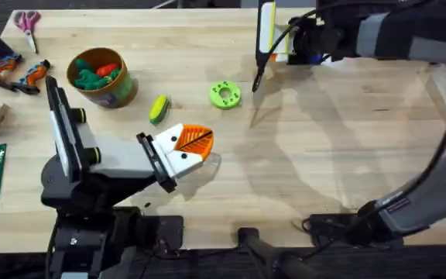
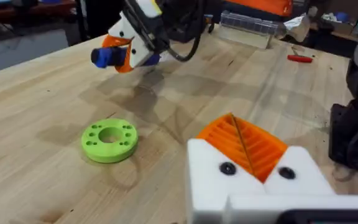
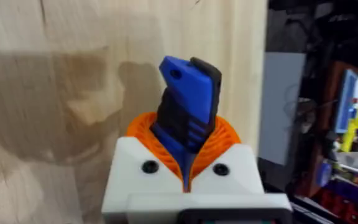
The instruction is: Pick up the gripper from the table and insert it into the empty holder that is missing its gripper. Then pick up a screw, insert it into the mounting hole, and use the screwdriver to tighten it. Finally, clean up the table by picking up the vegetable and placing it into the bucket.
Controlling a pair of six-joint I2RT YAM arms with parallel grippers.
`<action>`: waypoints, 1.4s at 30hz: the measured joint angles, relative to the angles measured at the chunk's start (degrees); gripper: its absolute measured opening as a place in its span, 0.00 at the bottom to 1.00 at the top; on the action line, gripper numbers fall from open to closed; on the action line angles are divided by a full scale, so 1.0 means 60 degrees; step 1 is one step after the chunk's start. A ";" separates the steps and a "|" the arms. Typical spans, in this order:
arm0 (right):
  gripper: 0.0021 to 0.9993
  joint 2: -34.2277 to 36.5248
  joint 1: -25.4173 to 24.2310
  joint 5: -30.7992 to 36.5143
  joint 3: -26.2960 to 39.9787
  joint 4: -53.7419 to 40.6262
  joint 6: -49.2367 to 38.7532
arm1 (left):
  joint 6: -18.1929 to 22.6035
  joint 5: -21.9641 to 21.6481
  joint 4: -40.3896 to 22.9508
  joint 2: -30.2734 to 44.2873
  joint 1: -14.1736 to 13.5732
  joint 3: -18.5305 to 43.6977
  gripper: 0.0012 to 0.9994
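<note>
The table (image 1: 324,155) was the biggest thing under me, pale wood. My right gripper (image 3: 185,177) hung over its far side, jaws clamped on the screwdriver (image 3: 188,112), whose blunt blue and black end stuck out over the wood near the lime-green disc (image 1: 224,94). My left gripper (image 1: 192,147) lay low near the middle, its orange pads pressed together on nothing. The bucket (image 1: 103,77) stood at the far left, toy vegetables already in it, and the yellow-green vegetable (image 1: 158,108) lay on the wood between bucket and disc, just beyond my left gripper.

I judged the main risks thus: the blue handle sat gripped only at its end, so side pressure on the bit could twist it in my pads; a swing across could knock the disc or roll the vegetable away. I could not make out a loose screw.
</note>
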 joint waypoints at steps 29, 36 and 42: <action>0.99 0.0735 0.0323 0.0359 0.0364 0.0193 0.1386 | 0.0000 -0.0004 0.0000 0.0000 0.0000 0.0000 0.01; 0.99 -0.0467 0.1005 0.0464 0.0352 -0.0315 0.5907 | 0.0068 -0.0015 0.0004 -0.0001 0.0000 0.0000 0.58; 0.99 -0.1592 0.1205 0.0463 0.0353 -0.2024 0.8965 | 0.0069 -0.0015 0.0004 0.0000 0.0000 0.0000 0.98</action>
